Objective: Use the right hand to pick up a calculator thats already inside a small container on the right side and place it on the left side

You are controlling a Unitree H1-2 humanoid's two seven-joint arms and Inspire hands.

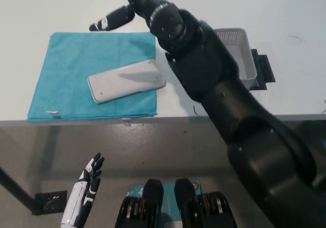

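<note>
Head view, task's thing: the flat white rectangular calculator (127, 81) lies on the teal cloth towel (71, 65) at the left of the white table (51, 9), near the towel's right edge, free of any hand.
Long axis: it runs left to right, the right end tilted a little toward the far side.
Container: the small grey perforated plastic basket (243, 55) sits at the right on a dark mat (264, 67), partly hidden by the black arm; nothing shows in the part that can be seen.
Right hand: the black right hand (114, 18) hangs above the far edge of the towel, at the top of the picture, partly cut off by the frame; it holds nothing, and the visible fingers (104, 22) are stretched out toward the left.
Key relation: the calculator lies on the near side of the right hand, well apart from it, with the black forearm passing to the right of it.
Left hand: the white left hand (87, 179) rests low at the near left, below the table edge, fingers spread and empty.
Task state: judged from this, the placing looks done; what seems left is drawing the right arm back without brushing the calculator.
</note>
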